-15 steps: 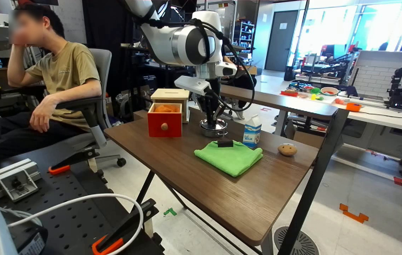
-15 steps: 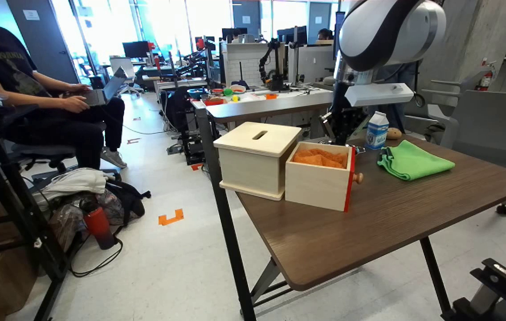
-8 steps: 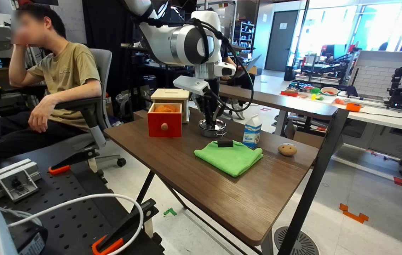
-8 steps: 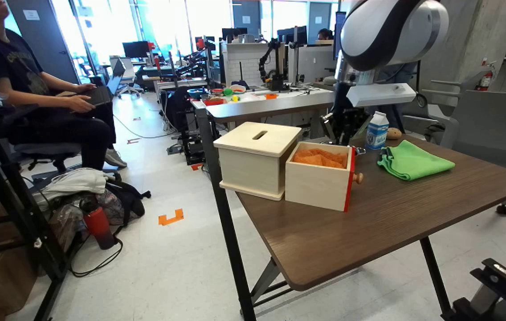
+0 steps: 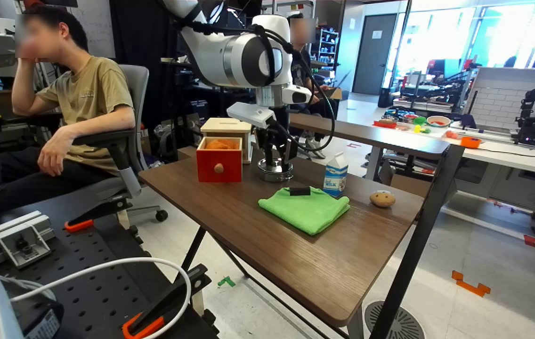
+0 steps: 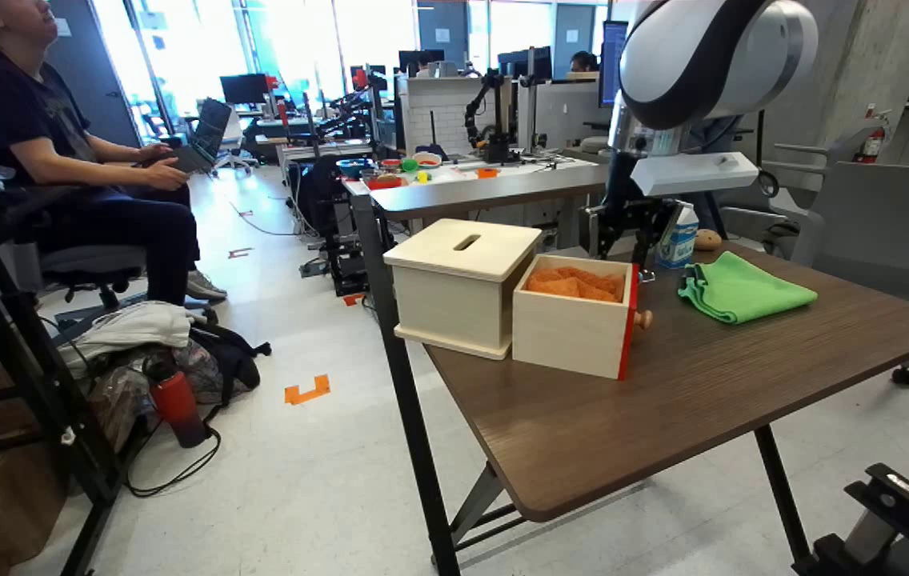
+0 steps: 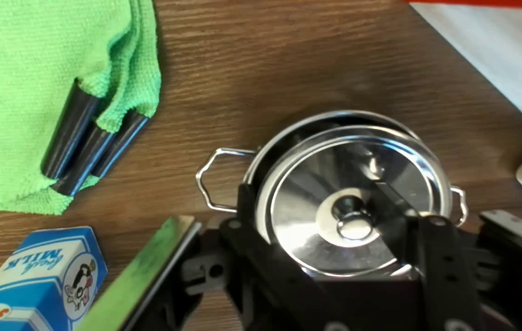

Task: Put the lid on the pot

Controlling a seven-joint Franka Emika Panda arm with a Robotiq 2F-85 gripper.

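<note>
The shiny round lid (image 7: pixel 307 202) lies over the silver pot (image 7: pixel 254 172), shifted off centre; a dark crescent of the pot's inside shows along the upper left in the wrist view. Whether the lid sits flat I cannot tell. Its knob (image 7: pixel 354 224) stands between the spread fingers of my gripper (image 7: pixel 327 209), with a gap on each side. In an exterior view the gripper (image 5: pixel 277 162) is right above the pot (image 5: pixel 274 177), fingers apart. A wooden drawer hides most of the pot in an exterior view, where only a handle (image 6: pixel 646 277) shows.
Beside the pot is the red-fronted drawer (image 5: pixel 219 165) with orange cloth inside, before a wooden box (image 6: pixel 462 296). A milk carton (image 5: pixel 335 175) and a folded green cloth (image 5: pixel 305 212) with a dark piece (image 5: pixel 300 190) are close by. A brown potato-like object (image 5: pixel 382 199) lies farther along.
The gripper's fingers have spread from shut to open around the knob. Arm, pot and lid have shifted slightly towards the red drawer. The seated person with the laptop has moved too.
</note>
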